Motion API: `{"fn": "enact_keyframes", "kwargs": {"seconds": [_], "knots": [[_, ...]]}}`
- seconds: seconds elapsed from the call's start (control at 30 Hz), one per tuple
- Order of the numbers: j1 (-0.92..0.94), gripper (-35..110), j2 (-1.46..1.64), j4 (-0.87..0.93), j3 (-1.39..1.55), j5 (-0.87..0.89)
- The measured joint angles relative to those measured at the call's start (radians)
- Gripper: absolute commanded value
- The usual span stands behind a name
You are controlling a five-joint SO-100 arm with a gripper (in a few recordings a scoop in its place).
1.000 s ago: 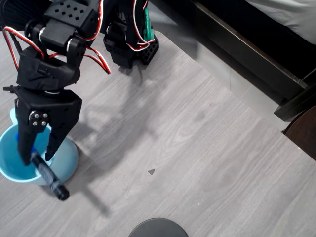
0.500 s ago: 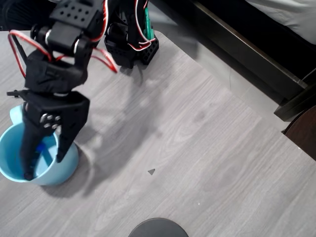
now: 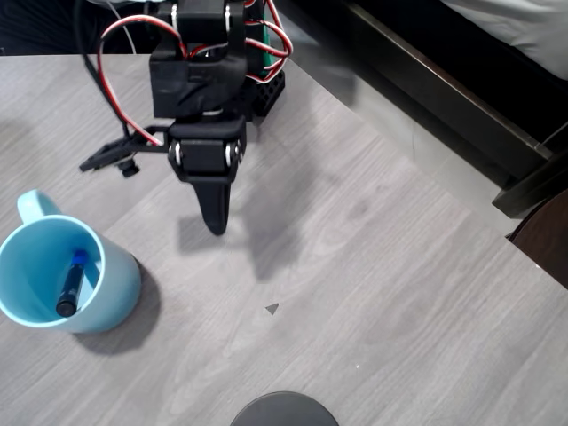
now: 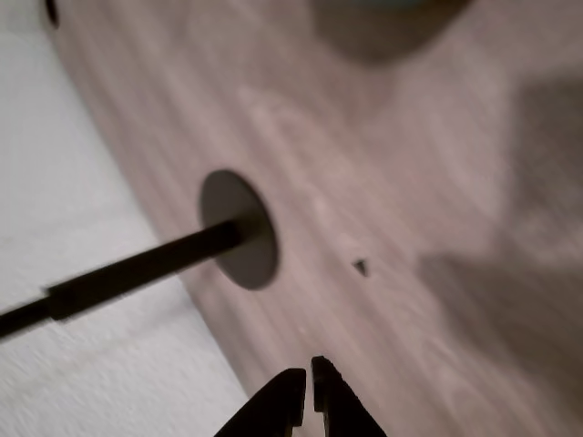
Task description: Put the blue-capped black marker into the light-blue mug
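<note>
The light-blue mug (image 3: 98, 293) stands at the left of the grey wood table in the overhead view, handle toward the top left. Inside it leans the blue-capped black marker (image 3: 70, 284), its blue cap toward the top. My black gripper (image 3: 216, 222) hovers over the table to the right of the mug and apart from it. Its fingers are together with nothing between them. The wrist view shows my gripper (image 4: 308, 387) tips nearly touching, over bare table.
A round dark disc (image 3: 284, 410) sits at the table's front edge; it appears with a dark rod in the wrist view as the disc (image 4: 239, 229). A small dark mark (image 3: 272, 308) lies mid-table. The table's right edge runs diagonally beside dark furniture (image 3: 444, 98).
The marker left my gripper and dropped into the mug. My gripper then lifted away up and to the right, and its fingers came together.
</note>
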Motion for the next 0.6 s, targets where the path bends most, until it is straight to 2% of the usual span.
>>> {"fn": "enact_keyframes", "kwargs": {"seconds": [0.2,0.6], "knots": [[-0.006,0,0.242,0.006,0.25,-0.034],[0.003,0,0.526,0.044,0.522,-0.066]]}}
